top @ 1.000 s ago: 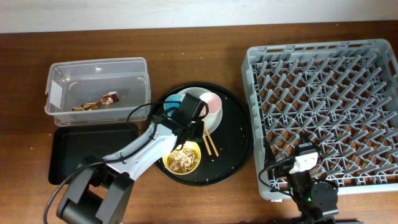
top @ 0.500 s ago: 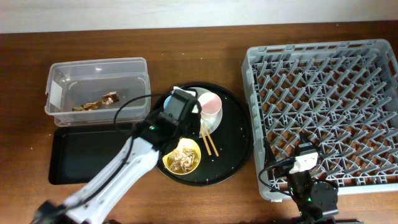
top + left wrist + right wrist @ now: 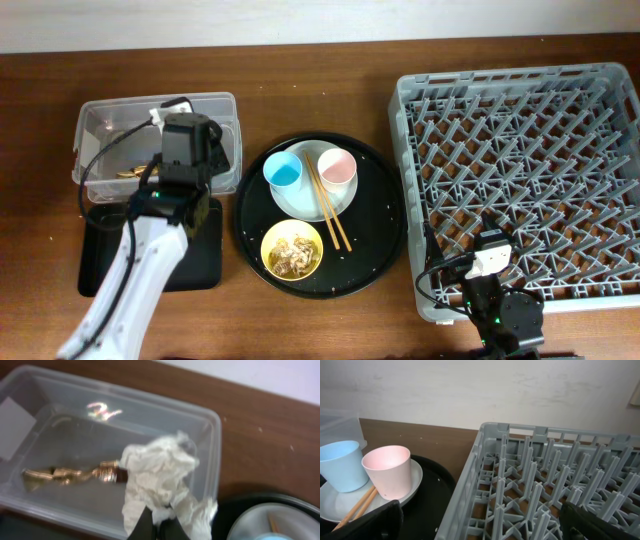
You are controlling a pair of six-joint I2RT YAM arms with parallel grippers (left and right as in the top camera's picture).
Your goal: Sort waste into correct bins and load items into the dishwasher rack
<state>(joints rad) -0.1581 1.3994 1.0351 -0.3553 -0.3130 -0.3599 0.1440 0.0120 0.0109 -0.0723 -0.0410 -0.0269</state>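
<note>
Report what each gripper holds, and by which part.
Left gripper pinches the crumpled white tissue by one end, over the clear box. Right gripper is open and holds nothing.

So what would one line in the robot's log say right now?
left gripper: shut on tissue, over clear box | wrapper: in box | right gripper: open, by rack

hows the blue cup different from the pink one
Colour: the blue cup is light blue, the pink cup pale pink. Position: the blue cup stands on the side of the chopsticks nearer the clear box, the pink cup on the side nearer the rack. Both stand upright, look empty, and share the white plate.
</note>
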